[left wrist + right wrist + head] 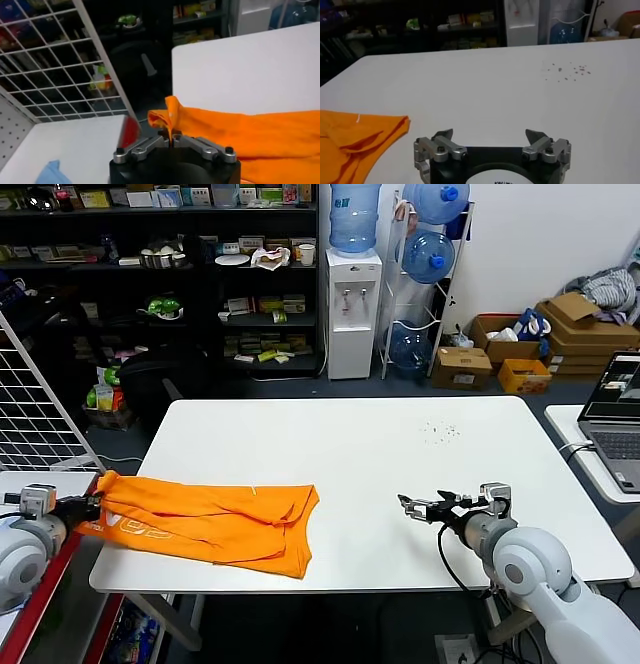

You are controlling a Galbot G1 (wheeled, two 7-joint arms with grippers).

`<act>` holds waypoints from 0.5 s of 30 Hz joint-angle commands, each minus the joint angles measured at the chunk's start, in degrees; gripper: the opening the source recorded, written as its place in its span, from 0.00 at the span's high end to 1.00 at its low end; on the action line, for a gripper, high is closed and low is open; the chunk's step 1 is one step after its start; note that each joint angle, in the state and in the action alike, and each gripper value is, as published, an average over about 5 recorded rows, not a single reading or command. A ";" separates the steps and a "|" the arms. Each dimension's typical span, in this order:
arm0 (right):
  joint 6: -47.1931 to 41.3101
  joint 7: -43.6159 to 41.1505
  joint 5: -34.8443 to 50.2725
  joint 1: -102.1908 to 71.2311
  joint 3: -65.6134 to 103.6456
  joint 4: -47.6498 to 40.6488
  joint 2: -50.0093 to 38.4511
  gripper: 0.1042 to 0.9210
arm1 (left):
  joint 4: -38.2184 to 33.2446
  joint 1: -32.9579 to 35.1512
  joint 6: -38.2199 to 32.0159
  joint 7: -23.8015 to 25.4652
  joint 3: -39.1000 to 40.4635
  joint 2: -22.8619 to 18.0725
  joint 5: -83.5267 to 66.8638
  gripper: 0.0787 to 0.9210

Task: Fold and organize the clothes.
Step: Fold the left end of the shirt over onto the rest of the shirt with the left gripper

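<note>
At the table's left edge, the left gripper [92, 506] is pinching a corner of the orange T-shirt [215, 524] between closed jaws, lifting that corner slightly. The shirt is lying bunched and loosely folded across the front left of the white table [380, 454]. Over the front right, the right gripper [408, 504] is hovering with jaws spread wide, holding nothing.

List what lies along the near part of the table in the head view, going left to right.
left gripper, shut on the shirt's edge → orange T-shirt → bare stretch of white table → right gripper, open → laptop on the neighbouring table
</note>
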 commanded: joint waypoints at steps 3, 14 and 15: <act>-0.30 2.28 -0.44 -2.81 1.33 1.36 0.71 0.00 | -22.22 -4.87 1.51 -8.86 9.12 -9.52 -12.98 0.96; -1.22 6.05 -0.19 -3.75 1.66 2.16 2.23 0.00 | -17.63 -20.25 1.47 -9.43 22.55 -18.63 -13.39 0.96; -1.25 6.13 -0.18 -3.65 1.60 2.13 2.34 0.00 | -17.19 -21.27 1.47 -9.68 23.74 -19.12 -13.22 0.96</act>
